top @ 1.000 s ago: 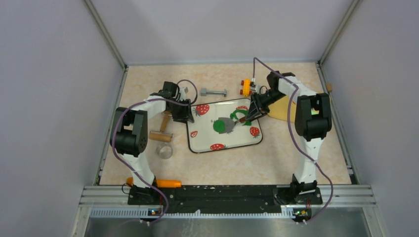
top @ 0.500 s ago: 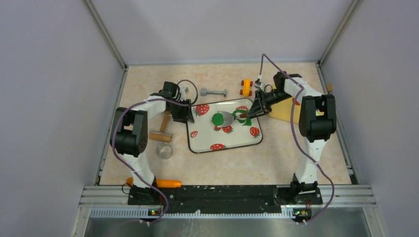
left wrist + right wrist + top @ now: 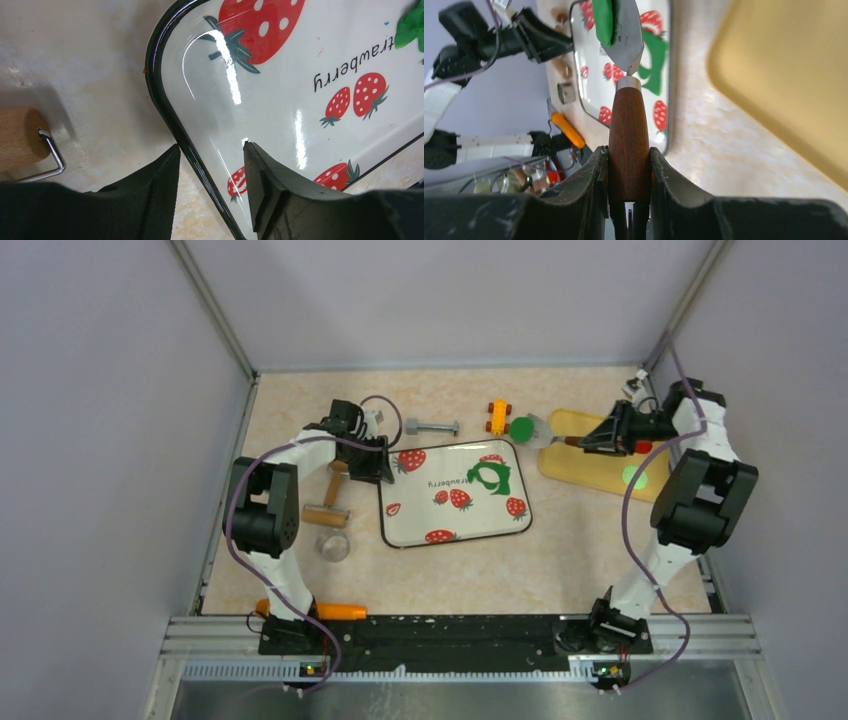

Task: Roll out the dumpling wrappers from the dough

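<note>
From above, the left end effector [image 3: 378, 468] sits at the left edge of the strawberry tray [image 3: 470, 522]; its fingers are too small here to read. The right end effector [image 3: 590, 440] holds a spatula [image 3: 545, 432] level over the table [image 3: 560, 560], between the tray and a yellow board [image 3: 590, 468]. A round green dumpling wrapper [image 3: 521, 427] lies on the blade. The dough [image 3: 490, 477], a green sheet with a hole in it, rests on the tray's far right part. A rolling pin [image 3: 325, 515] lies left of the tray.

In the left wrist view the fingers [image 3: 160, 185] stand spread, one either side of the tray's black rim, not clamping it. Only a corner of the dough [image 3: 412, 25] shows, and the rolling pin is cut off at the frame's edge.

In the right wrist view the fingers [image 3: 591, 175] pinch the spatula's brown wooden handle. The wrapper on the blade is cropped at the top, and the dough lies on the tray beyond.
</note>
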Action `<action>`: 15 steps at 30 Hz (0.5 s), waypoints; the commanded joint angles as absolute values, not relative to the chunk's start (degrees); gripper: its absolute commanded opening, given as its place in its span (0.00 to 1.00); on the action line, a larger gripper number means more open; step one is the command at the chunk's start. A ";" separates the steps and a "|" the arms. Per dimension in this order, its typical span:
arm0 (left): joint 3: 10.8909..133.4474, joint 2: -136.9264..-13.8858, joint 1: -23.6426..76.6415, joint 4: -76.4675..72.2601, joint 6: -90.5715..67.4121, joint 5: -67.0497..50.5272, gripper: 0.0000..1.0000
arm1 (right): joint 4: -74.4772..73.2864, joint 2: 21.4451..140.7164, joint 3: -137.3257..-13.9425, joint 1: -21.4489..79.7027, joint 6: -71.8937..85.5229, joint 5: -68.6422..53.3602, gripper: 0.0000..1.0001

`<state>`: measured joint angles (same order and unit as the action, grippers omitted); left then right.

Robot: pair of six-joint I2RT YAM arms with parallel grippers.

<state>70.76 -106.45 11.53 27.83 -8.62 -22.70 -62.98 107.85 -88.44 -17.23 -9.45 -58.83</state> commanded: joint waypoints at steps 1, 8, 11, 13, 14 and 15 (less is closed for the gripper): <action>72.49 -103.53 11.95 27.17 -7.73 -24.14 0.53 | -66.62 106.18 -93.94 -25.45 -11.26 -56.22 0.00; 71.64 -102.36 11.95 26.94 -7.20 -23.83 0.54 | -71.16 105.63 -93.87 -33.17 -14.55 -51.74 0.00; 71.57 -102.13 11.96 27.07 -7.14 -23.97 0.55 | -75.15 106.41 -95.23 -35.23 -18.71 -49.00 0.00; 71.60 -102.13 11.96 27.05 -7.25 -24.27 0.55 | -78.02 108.05 -98.08 -36.30 -20.91 -46.69 0.00; 71.59 -102.13 11.96 26.88 -7.34 -24.39 0.55 | -79.14 108.91 -99.56 -37.05 -21.49 -46.13 0.00; 71.54 -102.13 11.95 26.73 -7.31 -24.43 0.55 | -79.84 109.65 -100.97 -37.57 -21.79 -45.30 0.00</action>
